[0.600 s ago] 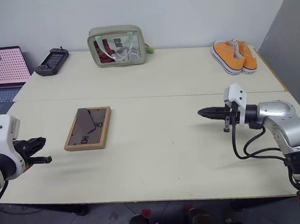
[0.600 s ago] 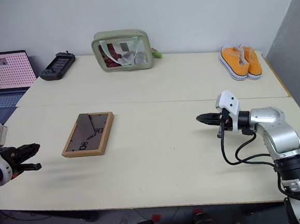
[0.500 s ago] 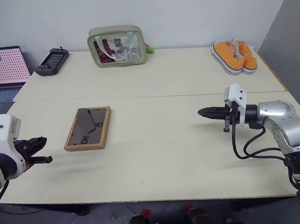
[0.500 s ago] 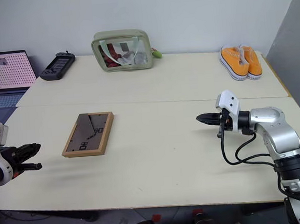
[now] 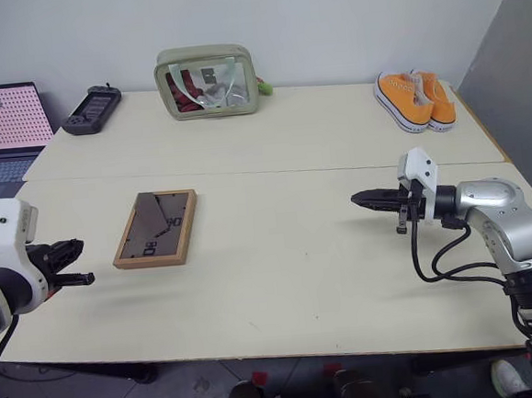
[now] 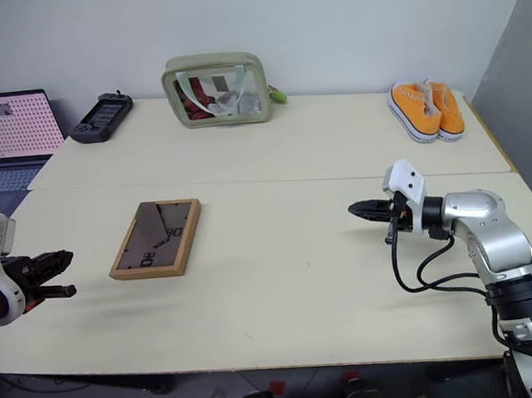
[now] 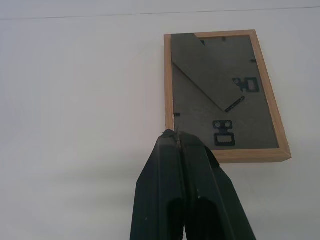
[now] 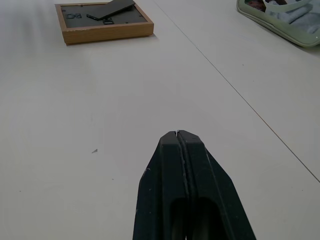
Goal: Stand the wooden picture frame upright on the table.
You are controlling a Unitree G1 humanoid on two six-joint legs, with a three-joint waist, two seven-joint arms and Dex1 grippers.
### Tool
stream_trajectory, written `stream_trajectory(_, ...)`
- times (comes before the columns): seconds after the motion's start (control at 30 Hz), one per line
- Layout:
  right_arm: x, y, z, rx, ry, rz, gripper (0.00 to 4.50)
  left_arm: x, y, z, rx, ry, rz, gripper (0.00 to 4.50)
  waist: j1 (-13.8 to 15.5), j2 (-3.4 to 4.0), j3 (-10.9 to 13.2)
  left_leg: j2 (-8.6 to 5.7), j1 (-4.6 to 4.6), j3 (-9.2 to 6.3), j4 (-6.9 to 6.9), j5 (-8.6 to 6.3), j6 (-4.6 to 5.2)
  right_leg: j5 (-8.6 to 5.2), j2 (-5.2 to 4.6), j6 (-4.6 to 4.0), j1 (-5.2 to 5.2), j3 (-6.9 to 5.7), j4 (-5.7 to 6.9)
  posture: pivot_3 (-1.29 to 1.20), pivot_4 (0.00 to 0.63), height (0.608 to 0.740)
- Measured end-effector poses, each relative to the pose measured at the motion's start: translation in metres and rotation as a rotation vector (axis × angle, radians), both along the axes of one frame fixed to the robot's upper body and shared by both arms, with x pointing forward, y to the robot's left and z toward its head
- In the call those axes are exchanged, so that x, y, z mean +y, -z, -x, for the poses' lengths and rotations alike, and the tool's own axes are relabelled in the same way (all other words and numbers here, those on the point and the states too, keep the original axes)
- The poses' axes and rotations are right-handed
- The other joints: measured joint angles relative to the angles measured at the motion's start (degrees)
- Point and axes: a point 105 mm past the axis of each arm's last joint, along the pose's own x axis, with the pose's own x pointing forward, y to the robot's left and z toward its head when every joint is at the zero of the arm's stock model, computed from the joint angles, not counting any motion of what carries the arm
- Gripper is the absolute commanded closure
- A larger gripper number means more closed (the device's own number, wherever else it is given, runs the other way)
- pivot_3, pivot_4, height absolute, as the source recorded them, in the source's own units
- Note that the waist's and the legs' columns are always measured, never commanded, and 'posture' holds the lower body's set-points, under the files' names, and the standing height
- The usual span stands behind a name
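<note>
Little has changed: my left gripper (image 5: 73,265) has crept slightly toward the wooden picture frame (image 5: 157,227), lying face-down near the table (image 5: 282,281)'s left edge; both grippers closed, empty.

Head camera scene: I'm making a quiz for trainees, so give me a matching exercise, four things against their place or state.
1 wooden picture frame
2 orange shoes
3 left gripper
4 laptop

A far right part of the table
B shut, hovering near the frame
C lying flat, back panel up
D off the table's far left end, screen lit

Pairs: 1-C, 2-A, 3-B, 4-D
</note>
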Motion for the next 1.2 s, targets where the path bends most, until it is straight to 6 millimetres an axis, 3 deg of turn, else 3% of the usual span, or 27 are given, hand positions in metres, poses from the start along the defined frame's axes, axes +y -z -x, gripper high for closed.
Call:
stream_trajectory(0.27, 0.004, 0.011, 0.002, 0.023, 0.017, -0.027, 4.5, 0.019, 0.005, -0.002, -0.009, -0.077, -0.034, 4.5, 0.0, 0.0, 0.0, 0.0, -0.01, 0.0, 0.0, 0.0, 0.0, 0.0, -0.01, 0.0, -0.01, 0.0, 0.0, 0.0, 0.15, 0.74)
stream_trajectory(0.5, 0.006, 0.008, 0.004, 0.013, 0.012, -0.025, 4.5, 0.021, 0.002, -0.005, -0.036, -0.078, -0.037, 4.5, 0.0, 0.0, 0.0, -0.01, 0.0, 0.0, 0.0, 0.0, 0.0, 0.0, -0.02, 0.0, 0.0, 0.0, 0.01, 0.0, 0.15, 0.74)
stream_trajectory(0.67, 0.011, 0.008, 0.009, 0.016, 0.013, -0.04, 4.5, 0.047, 0.006, -0.011, -0.044, -0.141, -0.092, 4.5, 0.0, -0.01, 0.0, 0.0, 0.01, -0.01, 0.0, 0.0, 0.0, 0.0, -0.01, -0.01, 0.0, -0.02, 0.02, 0.0, 0.15, 0.74)
stream_trajectory(0.8, 0.028, 0.023, 0.013, 0.046, 0.039, -0.108, 4.5, 0.065, 0.018, -0.032, -0.055, -0.155, -0.139, 4.5, 0.1, -0.02, 0.0, -0.02, 0.0, -0.01, 0.01, 0.0, 0.0, 0.01, -0.01, 0.0, 0.0, -0.03, 0.04, 0.0, 0.15, 0.74)
stream_trajectory(0.97, 0.04, 0.017, 0.011, 0.019, 0.088, -0.173, 4.5, 0.067, 0.023, -0.061, -0.101, -0.129, -0.163, 4.5, 0.4, -0.05, 0.0, -0.03, -0.02, -0.01, 0.01, 0.0, -0.01, 0.01, -0.02, 0.01, -0.01, -0.04, 0.04, 0.0, 0.15, 0.74)
stream_trajectory(1.1, 0.037, 0.015, 0.007, 0.016, 0.143, -0.189, 4.5, 0.06, 0.034, -0.088, -0.117, -0.095, -0.152, 4.5, 0.7, -0.05, 0.0, -0.04, -0.03, -0.01, 0.01, 0.0, -0.01, 0.02, -0.02, 0.01, -0.01, -0.06, 0.05, 0.0, 0.15, 0.74)
stream_trajectory(1.2, 0.033, 0.014, 0.005, 0.011, 0.183, -0.198, 4.5, 0.046, 0.054, -0.108, -0.092, -0.059, -0.134, 4.5, 1.0, -0.05, 0.0, -0.04, -0.02, -0.01, 0.02, 0.01, 0.0, 0.02, -0.01, 0.01, -0.02, -0.06, 0.09, 0.0, 0.15, 0.74)
